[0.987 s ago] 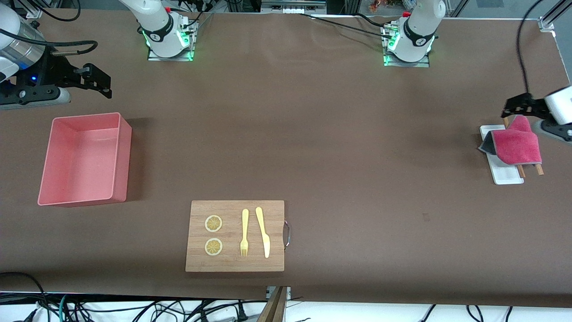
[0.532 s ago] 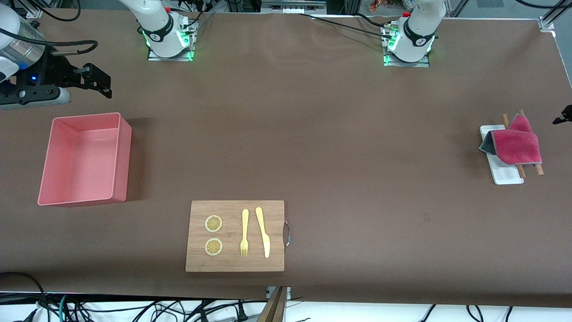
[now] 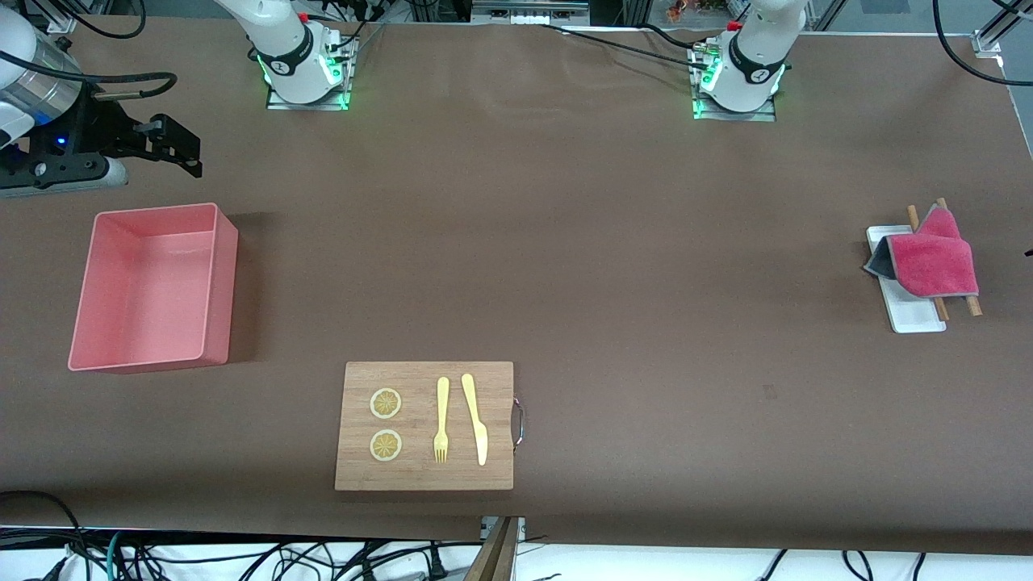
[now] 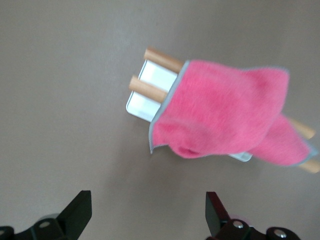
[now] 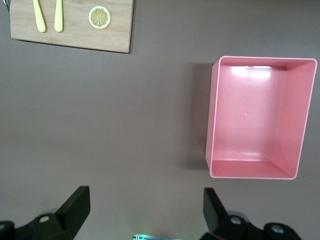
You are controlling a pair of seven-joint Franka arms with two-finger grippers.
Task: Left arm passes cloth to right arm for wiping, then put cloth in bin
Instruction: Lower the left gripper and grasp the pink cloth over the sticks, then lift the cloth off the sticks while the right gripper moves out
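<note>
The cloth (image 3: pixel 932 260) lies magenta face up, draped over a small white tray and two wooden sticks at the left arm's end of the table. It also shows in the left wrist view (image 4: pixel 225 117). My left gripper (image 4: pixel 147 200) is open and empty, up over bare table beside the cloth, and is out of the front view. The light-pink bin (image 3: pixel 153 286) stands empty at the right arm's end and also shows in the right wrist view (image 5: pixel 260 117). My right gripper (image 3: pixel 179 149) waits in the air beside the bin, open and empty (image 5: pixel 145 197).
A wooden cutting board (image 3: pixel 425 425) with two lemon slices, a yellow fork and a yellow knife lies near the front edge. The white tray (image 3: pixel 916 311) and the wooden sticks (image 3: pixel 972 305) stick out from under the cloth.
My left gripper has pulled away from the cloth and left the front view, empty. The cloth stays on the tray. The right arm has not moved.
</note>
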